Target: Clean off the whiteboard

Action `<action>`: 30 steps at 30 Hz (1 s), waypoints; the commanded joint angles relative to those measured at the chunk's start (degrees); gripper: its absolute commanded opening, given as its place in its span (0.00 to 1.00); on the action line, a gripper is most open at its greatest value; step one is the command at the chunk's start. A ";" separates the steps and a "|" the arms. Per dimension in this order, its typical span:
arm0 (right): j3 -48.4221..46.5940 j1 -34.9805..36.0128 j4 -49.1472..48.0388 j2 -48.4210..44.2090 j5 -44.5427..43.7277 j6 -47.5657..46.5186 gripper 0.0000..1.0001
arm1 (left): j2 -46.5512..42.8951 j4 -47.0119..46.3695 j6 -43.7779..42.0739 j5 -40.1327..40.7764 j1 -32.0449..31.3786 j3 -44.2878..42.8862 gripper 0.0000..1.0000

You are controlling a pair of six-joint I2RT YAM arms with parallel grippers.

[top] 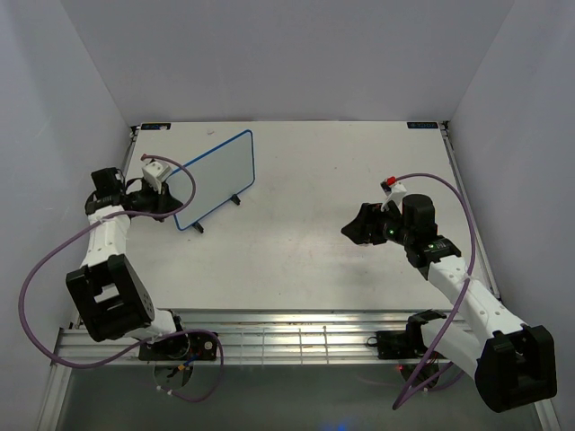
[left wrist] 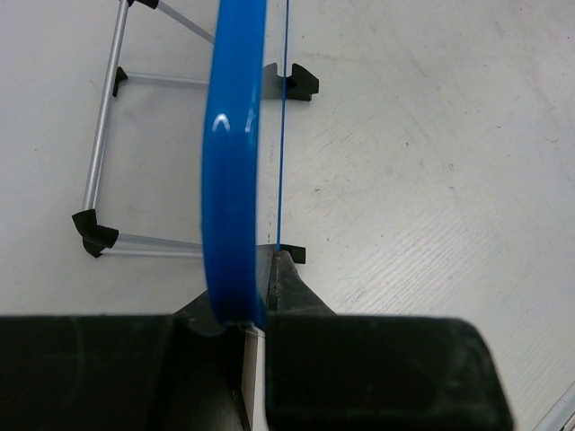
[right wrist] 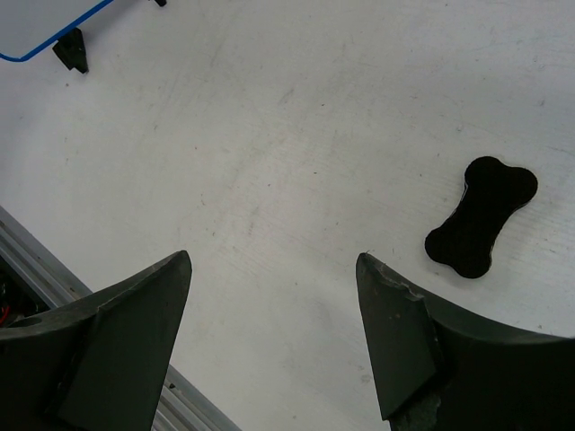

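The whiteboard (top: 216,178), white with a thin blue rim, stands tilted on its wire stand at the back left; I see no writing on its face. My left gripper (top: 169,203) is shut on its left edge; in the left wrist view the blue rim (left wrist: 232,162) runs edge-on between my left gripper's (left wrist: 252,314) jaws. My right gripper (top: 357,230) is open and empty, hovering over the table right of centre. In the right wrist view my right gripper (right wrist: 274,269) is left of a black bone-shaped eraser (right wrist: 481,217) lying flat on the table. A corner of the whiteboard (right wrist: 45,22) shows at the top left there.
The thin wire stand (left wrist: 99,135) with black feet sits behind the board. A metal rail (top: 287,337) runs along the near table edge. Grey walls enclose the table on three sides. Purple cables (top: 36,269) loop from both arms.
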State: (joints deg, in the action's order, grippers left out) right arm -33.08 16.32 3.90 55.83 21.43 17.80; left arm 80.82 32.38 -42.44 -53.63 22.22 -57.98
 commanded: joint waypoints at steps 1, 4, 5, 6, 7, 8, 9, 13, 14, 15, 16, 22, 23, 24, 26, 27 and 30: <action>0.12 0.38 -2.41 -0.99 0.89 -0.14 0.80 | 0.04 -2.23 -2.30 0.71 0.02 -1.88 0.00; 0.47 0.56 -2.67 -1.25 1.33 0.04 0.79 | 2.06 -1.89 -2.48 3.17 0.11 -2.32 0.00; 0.39 0.65 -2.76 -1.34 1.42 0.04 0.79 | 3.02 -1.97 -2.48 3.79 0.11 -2.58 0.00; 0.56 0.73 -2.76 -1.43 1.42 0.04 0.79 | 3.38 -1.97 -2.65 4.05 0.11 -2.84 0.00; 0.56 0.82 -2.58 -1.69 1.33 0.04 0.79 | 3.47 -2.06 -3.09 5.36 0.19 -2.93 0.00; 0.56 0.82 -2.67 -1.78 1.33 0.04 0.79 | 3.73 -2.06 -3.09 6.07 0.28 -3.11 0.00; 0.56 0.82 -2.76 -2.04 1.25 0.04 0.79 | 4.08 -2.15 -3.27 6.51 0.46 -3.54 0.00; 0.39 0.91 -2.76 -2.48 1.33 0.04 0.79 | 5.31 -2.76 -2.57 9.15 0.90 -4.51 0.00; 0.39 0.91 -2.76 -2.57 1.42 0.04 0.79 | 5.32 -3.11 -2.30 10.28 1.16 -4.17 0.00; 0.39 0.91 -2.76 -2.66 1.42 0.04 0.79 | 5.40 -3.64 -1.69 11.34 1.34 -3.64 0.00; 0.39 0.91 -2.76 -2.66 1.51 0.04 0.79 | 5.58 -4.16 -1.51 11.52 1.69 -2.16 0.00; 0.56 1.09 -2.85 -3.63 1.86 0.22 0.80 | 5.32 -9.43 1.92 9.77 6.69 3.83 0.00; 0.56 1.17 -2.93 -3.80 1.86 0.22 0.79 | 5.49 -9.70 2.09 9.68 7.39 3.92 0.00; 0.56 1.17 -2.85 -4.06 1.86 0.30 0.79 | 5.75 -9.88 2.01 10.99 7.58 3.49 0.00; 0.56 1.26 -3.02 -4.24 1.86 0.30 0.79 | 6.80 -9.35 2.00 11.61 7.84 1.91 0.00; 0.47 1.26 -3.02 -4.24 1.69 0.30 0.79 | 7.07 -9.70 2.18 14.14 7.84 1.73 0.00; 0.30 1.26 -2.85 -4.33 1.60 0.22 0.79 | 7.43 -11.72 3.24 18.72 7.84 2.95 0.00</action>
State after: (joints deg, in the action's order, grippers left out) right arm -32.82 17.30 2.96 52.42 22.48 17.80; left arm 87.02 26.94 -37.43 -56.31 28.01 -55.00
